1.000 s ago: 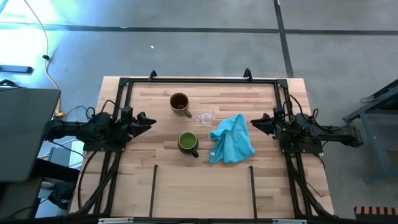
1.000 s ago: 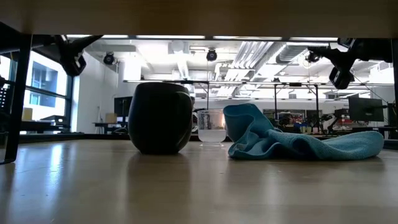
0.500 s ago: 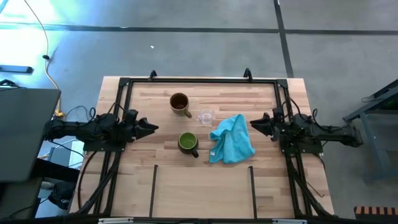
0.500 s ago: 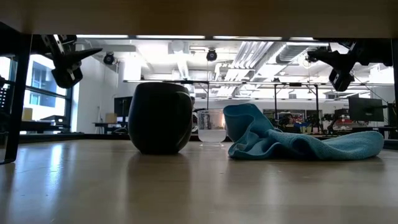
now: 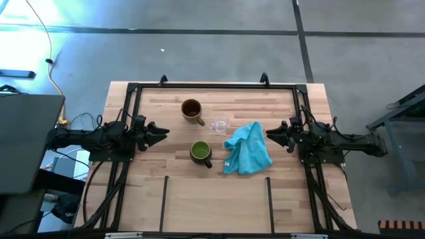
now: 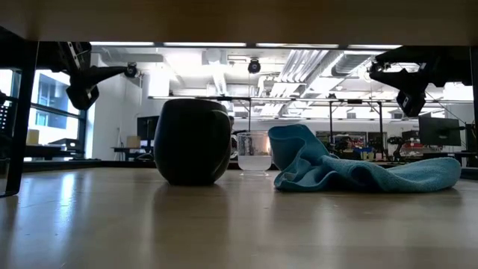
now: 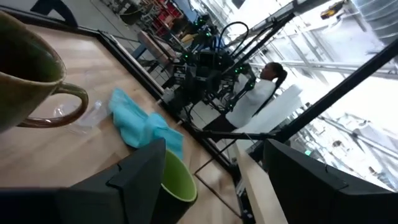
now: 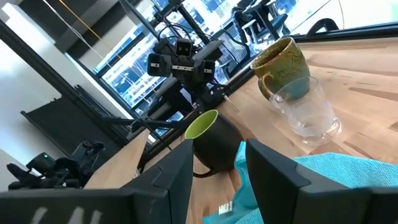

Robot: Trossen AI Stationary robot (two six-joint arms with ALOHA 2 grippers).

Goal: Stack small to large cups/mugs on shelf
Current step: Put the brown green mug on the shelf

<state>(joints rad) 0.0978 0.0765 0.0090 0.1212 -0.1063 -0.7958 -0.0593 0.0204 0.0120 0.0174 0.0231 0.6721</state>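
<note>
Centre frame: glass cup (image 5: 220,124), likely light, slippery, fragile (we'd pinch its rim). Left gripper (image 5: 161,130) and right gripper (image 5: 270,133) spread, empty.

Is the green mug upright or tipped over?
Upright. The green mug shows its round open mouth from above and sits flat on the table in the low view.

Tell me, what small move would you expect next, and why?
Probably the left gripper closes and draws back a little toward its base. It is already starting to close and holds nothing, and all three cups sit mid-table. The right gripper waits by the cloth.
</note>
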